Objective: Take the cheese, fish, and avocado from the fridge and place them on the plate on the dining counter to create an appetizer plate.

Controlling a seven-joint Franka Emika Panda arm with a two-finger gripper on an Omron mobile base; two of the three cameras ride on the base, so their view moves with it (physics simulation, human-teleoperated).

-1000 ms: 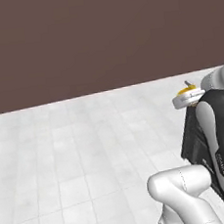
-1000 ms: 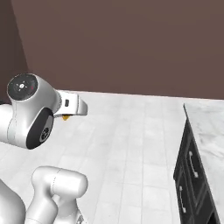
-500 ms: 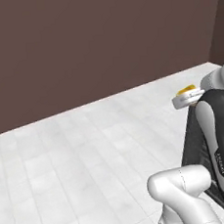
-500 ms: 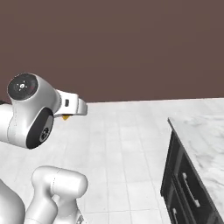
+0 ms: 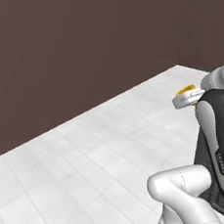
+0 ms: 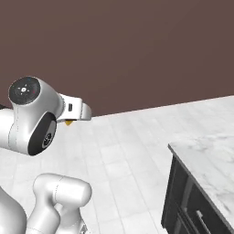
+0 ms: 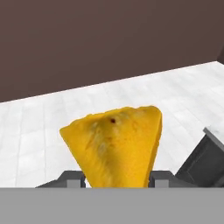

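one food item of the three is showing, and it is riding in the robot's grasp. from the left base view, the white arm is rising at the lower right, and a sliver of the yellow-orange cheese (image 5: 186, 90) is peeking out at the end effector (image 5: 186, 97), carried high over the white tiled floor (image 5: 91, 170) with the dark brown wall (image 5: 77, 49) behind. from the right base view, the arm is folding up at the left, a small orange tip of the cheese is poking out under the wrist, and a marble tabletop (image 6: 208, 160) over dark cabinets is sitting at the lower right, well apart from the hand; whether this is the dining counter i cannot tell, and the plate is not yet within reach. from the hand view, the cheese wedge is standing between the two dark fingertips (image 7: 70, 179), its broad face toward the camera and one corner pointing up to the right, with the jaws partly closed and pinching it at its lower sides. judging from this, the carry is underway and the fish and avocado are left to fetch. the coming move is turning on where the plate lies from the wedge, and that is not settled here; a dark cabinet edge is appearing at the right of the hand view, so the nearest worktop is lying to that side.
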